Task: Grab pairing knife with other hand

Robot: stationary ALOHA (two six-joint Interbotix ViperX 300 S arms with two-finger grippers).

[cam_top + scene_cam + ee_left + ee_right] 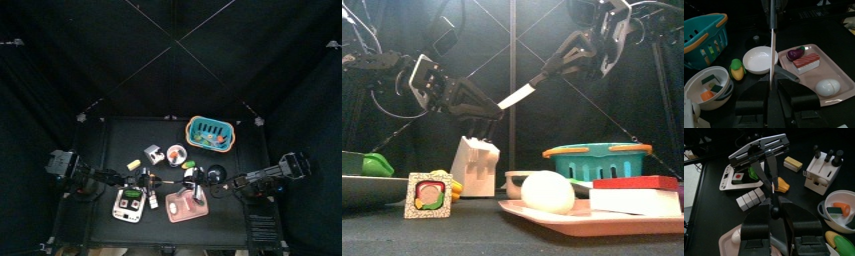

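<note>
Holding the paring knife point(517, 96) in mid-air above the table point(489, 240), both grippers meet over the middle of the scene.

Right gripper point(771, 208) is clamped narrow on the knife's dark handle, with the pale blade running out toward the left gripper point(481, 108). Left jaws stand narrowed around the blade end; whether they press on it cannot be told. In the left wrist view the knife point(773, 45) runs as a thin line straight out from between the jaws. Below lie a pink tray point(835, 70) carrying a toy cake slice point(807, 61), a white egg point(828, 87) and a purple vegetable point(796, 52), with a white bowl point(759, 59) just beside it. A teal basket point(599, 160) and white knife block point(476, 165) stand behind.
</note>
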